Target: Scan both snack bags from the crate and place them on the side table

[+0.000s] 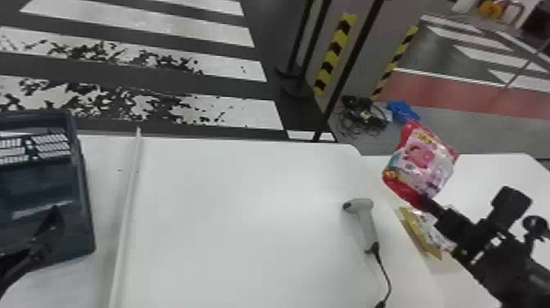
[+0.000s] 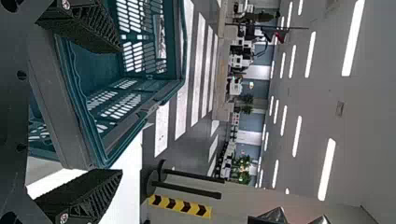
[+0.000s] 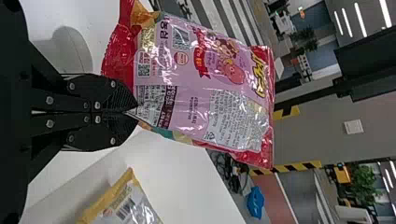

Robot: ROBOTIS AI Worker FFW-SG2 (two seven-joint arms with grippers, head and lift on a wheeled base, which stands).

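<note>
Two snack bags are located to the right of the scanner (image 1: 365, 223), which serves as reference for all positions below.

Item 1, red-and-pink snack bag (image 1: 423, 161): raised, tilted, beyond the scanner and to its right. I have it in the right gripper (image 1: 427, 202), jaws closed to a narrow pinch on one edge of the bag. In the right wrist view, the bag's printed panel extends out past the fingertips.

Item 2, yellow snack bag (image 1: 425, 233): lying on the side table (image 1: 495, 174), just to the right of the scanner, partly covered by my right arm in the head view.

Left unit: my left gripper (image 1: 45, 237) is at the crate (image 1: 82, 196), well apart from the scanner on its left side. Its jaws are spread wide, with the crate's rim between them in the left wrist view; they grip no bag. I cannot tell whether either finger touches the rim.

Surroundings: the scanner lies on the white table (image 1: 245, 204), its cord (image 1: 384, 272) running from the handle toward the near side. A raised white strip (image 1: 127, 217) runs between the scanner and the crate.
</note>
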